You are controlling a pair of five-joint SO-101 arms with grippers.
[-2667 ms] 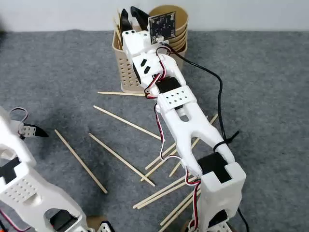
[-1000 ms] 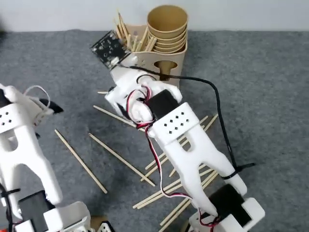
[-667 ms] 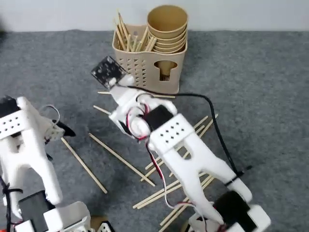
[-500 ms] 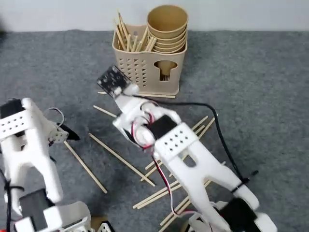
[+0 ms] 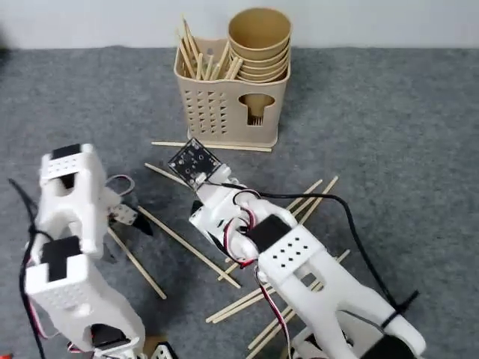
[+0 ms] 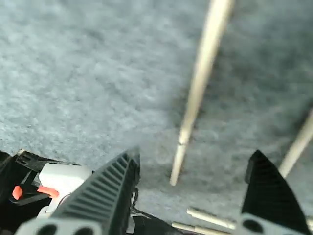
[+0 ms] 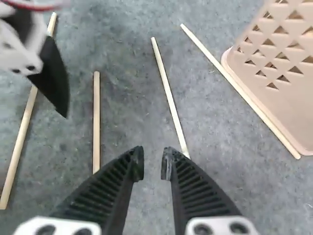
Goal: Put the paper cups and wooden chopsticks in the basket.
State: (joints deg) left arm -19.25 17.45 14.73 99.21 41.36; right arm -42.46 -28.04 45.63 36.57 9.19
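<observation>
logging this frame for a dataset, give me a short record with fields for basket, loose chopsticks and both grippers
basket: upright, holding stacked paper cups and several chopsticks
loose chopsticks: many scattered on the grey carpet
left gripper: open, low over the end of one chopstick
right gripper: slightly open, empty, beside the end of another chopstick

Cups in basket; chopsticks before it

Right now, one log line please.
left gripper: open, over a loose chopstick | right gripper: slightly open, empty | paper cups: stacked in basket | more chopsticks: on mat
</observation>
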